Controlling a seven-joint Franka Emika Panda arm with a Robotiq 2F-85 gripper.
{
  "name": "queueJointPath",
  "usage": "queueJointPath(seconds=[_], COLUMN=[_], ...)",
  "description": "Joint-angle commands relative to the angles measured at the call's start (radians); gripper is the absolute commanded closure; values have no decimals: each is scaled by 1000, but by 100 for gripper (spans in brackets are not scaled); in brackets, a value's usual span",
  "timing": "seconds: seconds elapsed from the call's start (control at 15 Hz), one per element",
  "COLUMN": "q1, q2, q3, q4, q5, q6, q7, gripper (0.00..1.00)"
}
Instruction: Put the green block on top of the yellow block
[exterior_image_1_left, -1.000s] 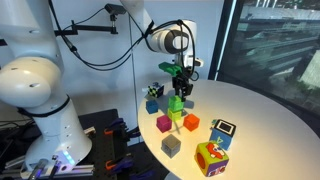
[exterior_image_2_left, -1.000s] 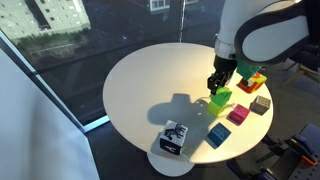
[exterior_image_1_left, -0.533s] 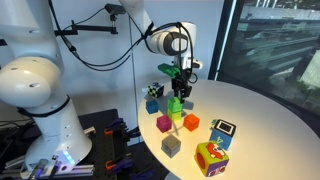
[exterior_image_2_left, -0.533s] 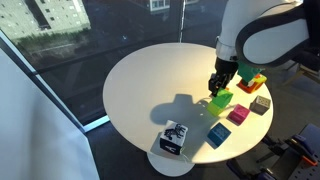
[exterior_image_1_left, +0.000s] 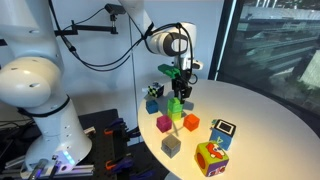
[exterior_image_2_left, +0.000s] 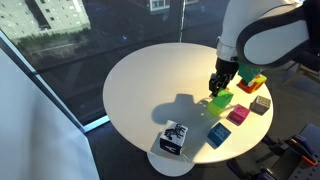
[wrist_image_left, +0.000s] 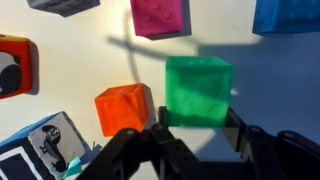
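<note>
The green block (exterior_image_1_left: 175, 102) sits on top of the yellow block (exterior_image_1_left: 178, 114), whose lower edge just shows beneath it. The stack also shows in an exterior view (exterior_image_2_left: 222, 98). My gripper (exterior_image_1_left: 180, 90) (exterior_image_2_left: 217, 86) points straight down at the stack. In the wrist view the green block (wrist_image_left: 198, 88) fills the gap between my two fingers (wrist_image_left: 198, 126), which press on its two sides. The yellow block is hidden under it there.
Around the stack on the round white table (exterior_image_2_left: 150, 80) lie an orange block (wrist_image_left: 124, 107), a magenta block (wrist_image_left: 160, 15), a blue block (wrist_image_left: 288, 14), a grey block (exterior_image_1_left: 171, 145), a multicoloured cube (exterior_image_1_left: 210, 157) and a black-and-white cube (exterior_image_2_left: 175, 138).
</note>
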Motion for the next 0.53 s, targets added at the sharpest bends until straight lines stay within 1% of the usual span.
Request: queueJointPath(seconds=[0.0,0.07,0.13,0.27,0.33,0.47], q1=[-10,-9,-9,-10,-10,-10], q2=[-28,-29,-31,-33,-36,-44], q3=[2,2,2,3,3,6], q4=[-31,-35,-39,-44,-45,-44], q5=[2,0,0,4,7,17], q6=[30,38,43,49,48,34], q7=[8,8,5,0,-3,-13], gripper=[69,30,18,5,0,0])
